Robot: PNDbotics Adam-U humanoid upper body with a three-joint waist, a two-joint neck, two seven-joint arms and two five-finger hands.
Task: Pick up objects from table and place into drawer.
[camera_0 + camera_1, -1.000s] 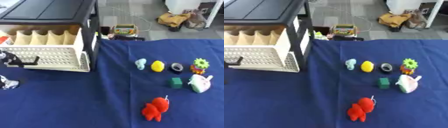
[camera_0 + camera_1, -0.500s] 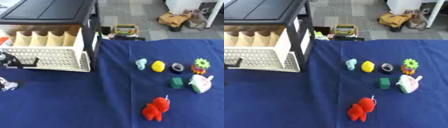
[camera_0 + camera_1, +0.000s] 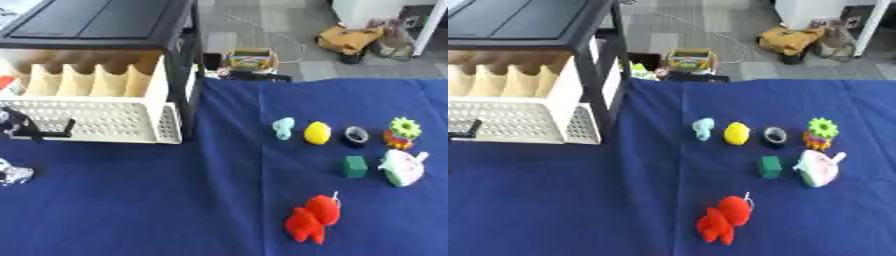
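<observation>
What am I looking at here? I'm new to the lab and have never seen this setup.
Both pictures come from a stereo camera in a humanoid robot's head, looking down at a table with a blue cloth. At the left stands a black cabinet with a white perforated drawer pulled open. The robot's left hand shows at the left edge by the drawer's dark handle; whether it grips it I cannot tell. On the cloth lie a red toy, a green block, a yellow ball-like thing, a pale blue piece, a dark ring, a green gear toy and a white and pink toy. The right hand is not in view.
</observation>
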